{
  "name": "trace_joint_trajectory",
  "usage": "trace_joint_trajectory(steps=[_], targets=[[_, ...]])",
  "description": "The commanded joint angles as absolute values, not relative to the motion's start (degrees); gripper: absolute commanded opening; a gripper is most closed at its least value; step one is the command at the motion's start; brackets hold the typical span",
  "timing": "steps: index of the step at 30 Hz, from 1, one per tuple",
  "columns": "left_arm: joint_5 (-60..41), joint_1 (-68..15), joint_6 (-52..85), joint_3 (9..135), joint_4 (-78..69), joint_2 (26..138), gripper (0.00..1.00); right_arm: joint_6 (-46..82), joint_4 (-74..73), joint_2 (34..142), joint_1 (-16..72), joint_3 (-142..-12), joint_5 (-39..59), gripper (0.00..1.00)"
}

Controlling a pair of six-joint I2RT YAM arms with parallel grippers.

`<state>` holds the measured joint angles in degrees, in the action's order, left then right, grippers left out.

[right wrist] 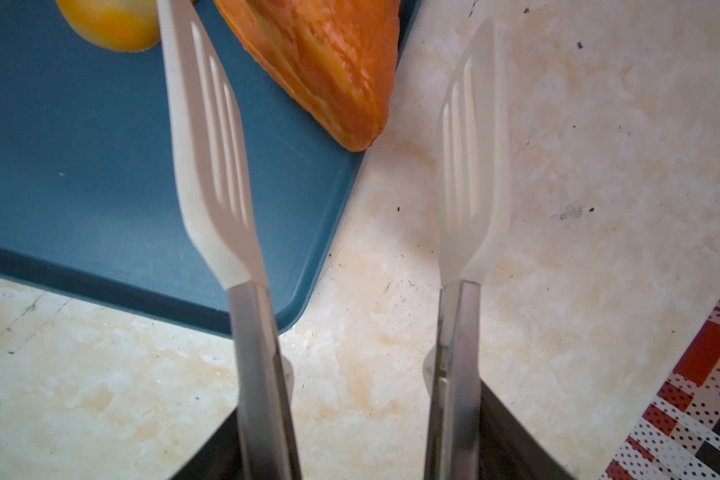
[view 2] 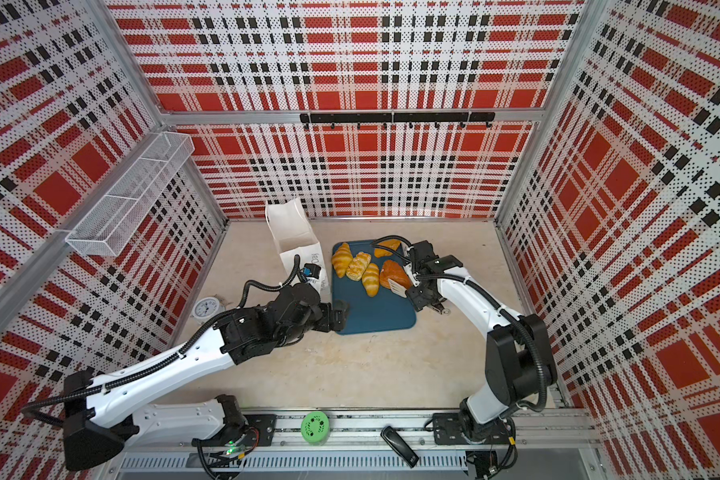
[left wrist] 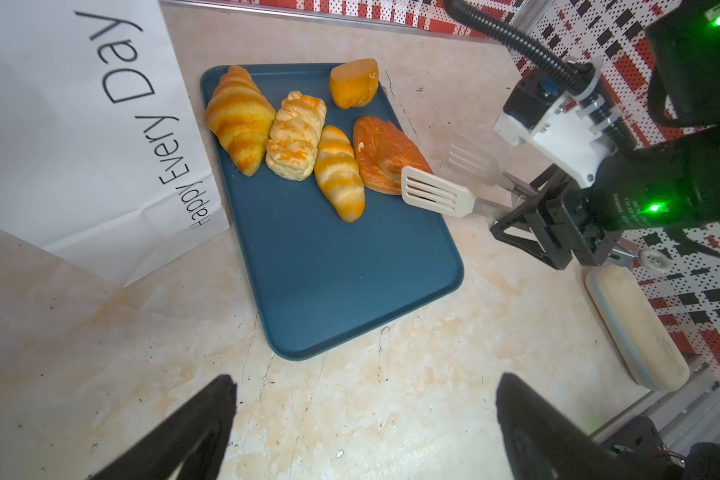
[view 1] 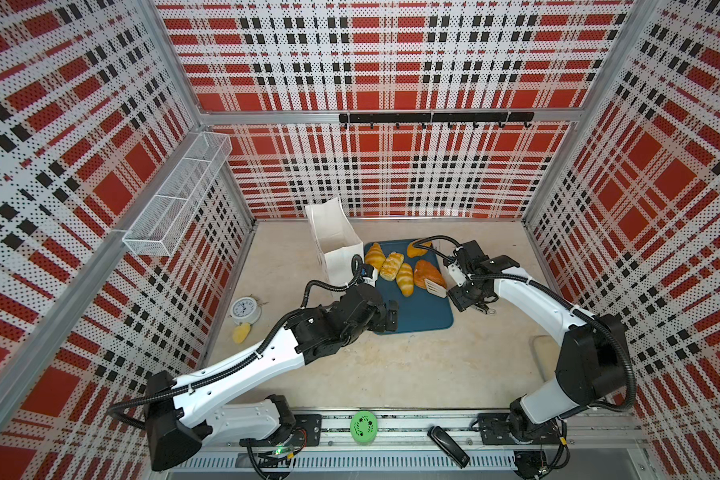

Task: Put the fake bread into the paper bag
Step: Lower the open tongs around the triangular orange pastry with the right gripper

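Note:
Several fake bread pieces lie at the far end of a dark-teal tray [view 1: 425,316]: a croissant [view 1: 375,257], a pale plaited loaf [view 1: 391,266], a striped roll [left wrist: 339,172], a reddish-brown triangular pastry [view 1: 428,271] and an orange bun [left wrist: 354,83]. The white paper bag [view 1: 333,241] stands upright and open-topped just left of the tray. My right gripper [right wrist: 350,436] holds white slotted tongs [left wrist: 437,191], whose blades stand apart either side of the triangular pastry's near tip [right wrist: 350,83]. My left gripper [left wrist: 364,415] is open and empty above the table by the tray's near left corner.
An alarm clock [view 1: 245,309] and a small yellow object [view 1: 241,333] sit by the left wall. A beige oblong box [left wrist: 636,332] lies at the right. A green disc [view 1: 363,427] and a black object [view 1: 447,446] rest on the front rail. A wire basket [view 1: 175,195] hangs on the left wall.

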<state>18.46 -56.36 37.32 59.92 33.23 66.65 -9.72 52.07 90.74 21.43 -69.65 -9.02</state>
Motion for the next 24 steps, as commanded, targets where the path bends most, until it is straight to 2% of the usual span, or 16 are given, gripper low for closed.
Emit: trace_joint_trajectory(steps=[1, 8, 24], targets=[[18.46, -56.87, 38.43, 59.24, 31.31, 66.55, 0.99, -10.75, 50.09, 91.23, 21.18, -71.98, -8.09, 0.67], [18.11, -56.87, 38.41, 58.62, 30.99, 66.76, 0.99, -10.27, 50.92, 90.28, 21.80, -72.20, -3.47, 0.64], [18.13, -56.87, 38.01, 58.89, 30.37, 67.24, 0.99, -10.23, 55.08, 87.28, 24.35, -71.87, -3.20, 0.59]])
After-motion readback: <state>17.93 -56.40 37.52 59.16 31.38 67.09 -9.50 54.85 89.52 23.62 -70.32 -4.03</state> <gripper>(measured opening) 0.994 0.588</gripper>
